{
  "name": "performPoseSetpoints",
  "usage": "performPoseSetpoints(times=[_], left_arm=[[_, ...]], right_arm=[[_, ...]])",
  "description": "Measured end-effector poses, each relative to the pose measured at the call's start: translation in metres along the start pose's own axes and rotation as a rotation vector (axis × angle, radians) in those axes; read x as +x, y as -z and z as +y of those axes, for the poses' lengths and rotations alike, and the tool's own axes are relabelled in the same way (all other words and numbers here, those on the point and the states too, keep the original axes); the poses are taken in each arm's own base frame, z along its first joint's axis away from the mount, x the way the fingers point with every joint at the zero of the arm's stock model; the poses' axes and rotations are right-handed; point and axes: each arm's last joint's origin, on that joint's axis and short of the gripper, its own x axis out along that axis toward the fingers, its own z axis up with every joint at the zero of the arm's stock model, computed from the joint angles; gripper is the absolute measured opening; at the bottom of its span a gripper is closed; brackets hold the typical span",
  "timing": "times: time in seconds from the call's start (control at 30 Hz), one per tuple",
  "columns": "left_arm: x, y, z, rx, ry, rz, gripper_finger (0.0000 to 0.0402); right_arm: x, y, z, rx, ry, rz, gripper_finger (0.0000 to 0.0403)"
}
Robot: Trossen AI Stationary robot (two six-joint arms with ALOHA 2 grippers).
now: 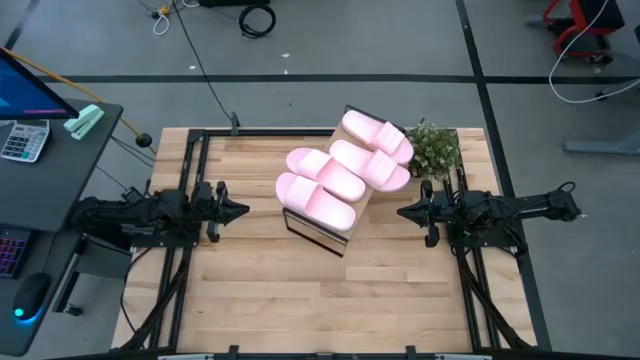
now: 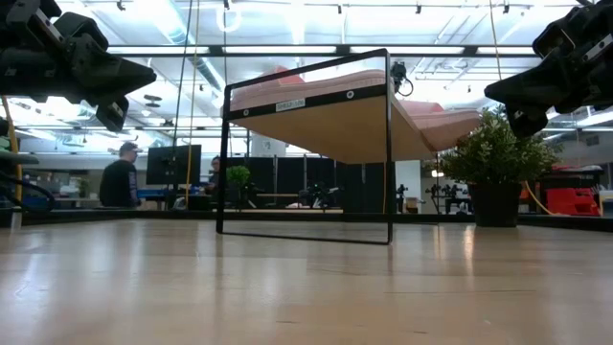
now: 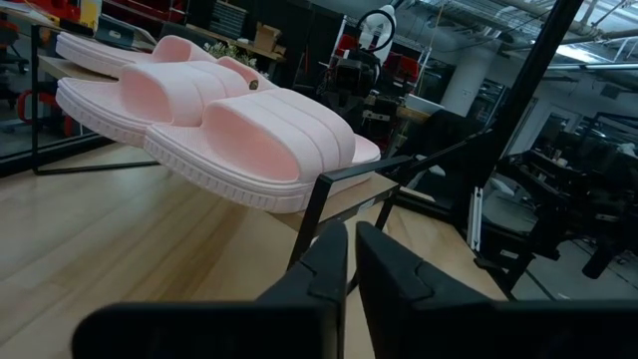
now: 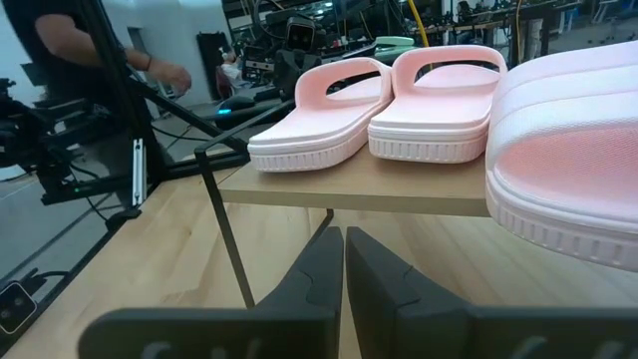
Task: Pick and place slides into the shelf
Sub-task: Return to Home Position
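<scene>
Several pale pink slides (image 1: 340, 170) lie sole-down, side by side, on the light wood top of the shelf (image 1: 312, 233), which stands on its thin black wire frame at the table's middle, toward the far edge. From table height the slides (image 2: 287, 86) show just above the shelf board (image 2: 335, 125). My left gripper (image 1: 238, 210) hovers level to the shelf's left, shut and holding nothing, its fingertips (image 3: 351, 237) pointing at the slides (image 3: 249, 130). My right gripper (image 1: 404, 211) hovers level to the shelf's right, shut and holding nothing, pointing at the slides (image 4: 399, 100).
A small potted plant (image 1: 435, 148) stands at the table's far right, close beside the shelf. A desk with a calculator (image 1: 24, 140) and a keyboard sits off the table's left side. A person (image 2: 120, 177) sits far off in the room. Bare tabletop (image 1: 300, 300) lies near the front edge.
</scene>
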Motion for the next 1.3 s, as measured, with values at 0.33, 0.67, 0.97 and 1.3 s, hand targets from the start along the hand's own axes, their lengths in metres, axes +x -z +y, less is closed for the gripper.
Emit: performPoseSetpoints(times=[0.33,0.67,0.97,1.3], left_arm=[[0.0,0.0,0.0,0.0,0.0,0.0,0.0033],[0.0,-0.0001,0.0,0.0,0.0,0.0,0.0036],[0.0,0.0,0.0,0.0,0.0,0.0,0.0031],[0.0,0.0,0.0,0.0,0.0,0.0,0.0036]], right_arm=[[0.0,0.0001,-0.0001,0.0,0.0,0.0,0.0022],[0.0,0.0001,0.0,0.0,0.0,0.0,0.0022],[0.0,0.0001,0.0,0.0,0.0,0.0,0.0022],[0.0,0.0001,0.0,0.0,0.0,0.0,0.0022]])
